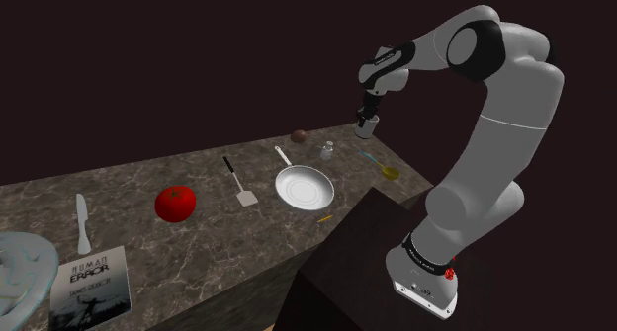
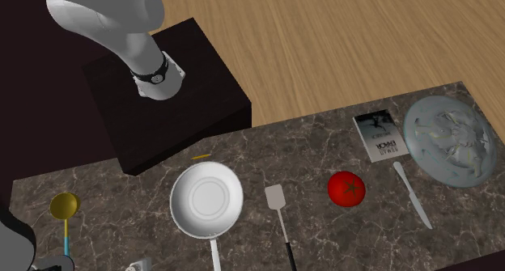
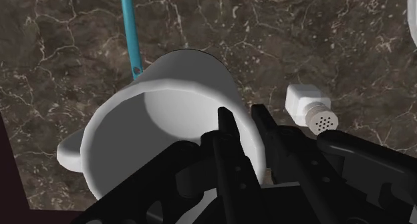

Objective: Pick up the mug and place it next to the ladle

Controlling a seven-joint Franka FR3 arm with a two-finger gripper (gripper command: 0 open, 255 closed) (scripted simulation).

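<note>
Shoulder view, gripper: the gripper [image 1: 367,114] points down above the far end of the marble countertop [image 1: 198,242]
Shoulder view, mug: the white mug [image 1: 368,128] hangs under the gripper, apparently clear of the surface
Shoulder view, ladle: the ladle [image 1: 382,166], with a yellow bowl and a blue handle, lies flat on the countertop near the mug, on the side toward the stand [image 1: 346,270]
Second exterior view, ladle: it lies near this view's left edge, with bare marble between it and the white frying pan [image 2: 206,199]
Wrist view, grasp: the fingers [image 3: 227,139] are clamped on the mug's wall at the rim, one inside and one outside, and the mug sits tilted
Wrist view, surroundings: the blue handle runs past beyond the mug, and a salt shaker [image 3: 307,109] lies near the outer finger
Risk, slip: the grasp pinches one wall only, so a quick move could swing the mug or let it drop
Risk, contact: lowering onto the handle or against the shaker would tip the mug
Risk, release: letting go before the base sits flat would let the tilted mug roll
</note>
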